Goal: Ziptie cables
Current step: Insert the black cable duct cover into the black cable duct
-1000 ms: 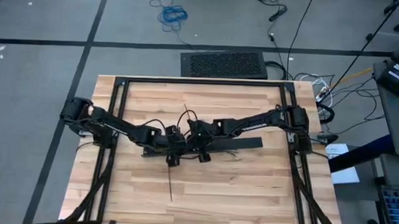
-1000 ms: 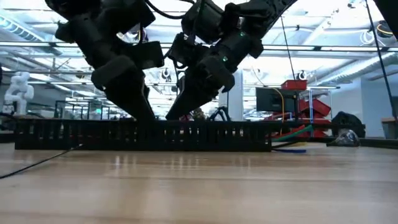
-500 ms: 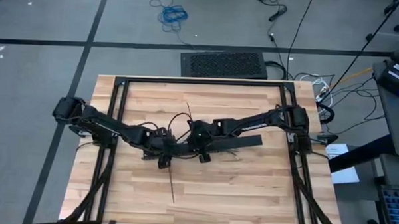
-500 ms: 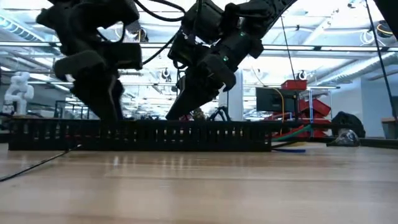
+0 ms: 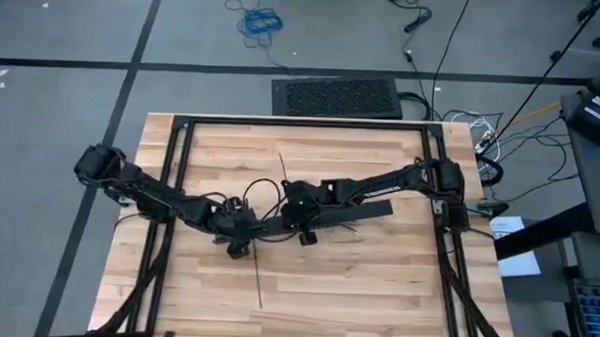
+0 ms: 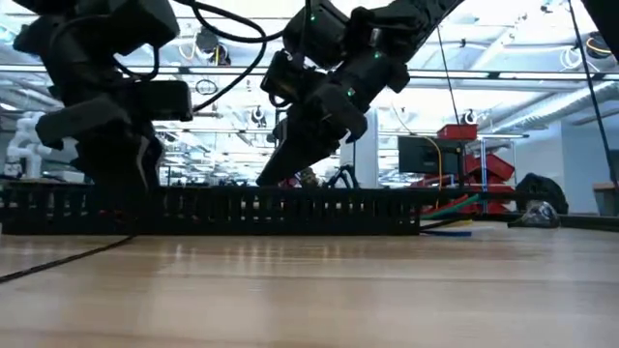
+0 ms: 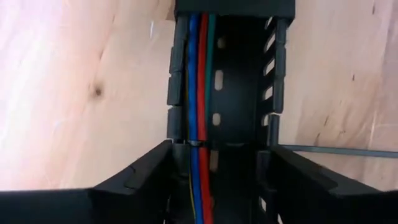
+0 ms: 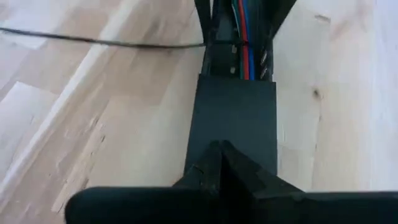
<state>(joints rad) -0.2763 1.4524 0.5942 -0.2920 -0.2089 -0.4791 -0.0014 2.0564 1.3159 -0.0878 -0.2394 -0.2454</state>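
Note:
A long black slotted bar (image 5: 358,213) lies across the table's middle. The cables (image 7: 198,93), blue, red and green wires, run inside its channel, and their ends stick out of its right end (image 6: 455,208). A thin black zip tie (image 5: 259,282) lies on the wood, reaching from the bar toward the near edge. My left gripper (image 7: 221,162) is open near the bar's left end, one finger outside each side wall. My right gripper (image 8: 221,149) is shut over the middle of the bar. My left gripper straddles the bar from above, its fingers (image 7: 143,177) close beside the two outer walls; I cannot tell whether they touch. My right gripper sets its shut fingertips on a solid black top face of the bar (image 8: 231,118), slanting down from the table's right. The bar lies flat on the table.
Black frame rails (image 5: 177,184) run along the table's left, right and far sides. Bare wood (image 5: 356,291) stretches from the bar to the near edge. A dark mat (image 5: 338,96) lies on the floor beyond the far edge.
My left gripper has gone toward the table's left edge along the bar, staying low over it. The bar's left end has shifted a little with it, while my right gripper has stayed in place on the bar.

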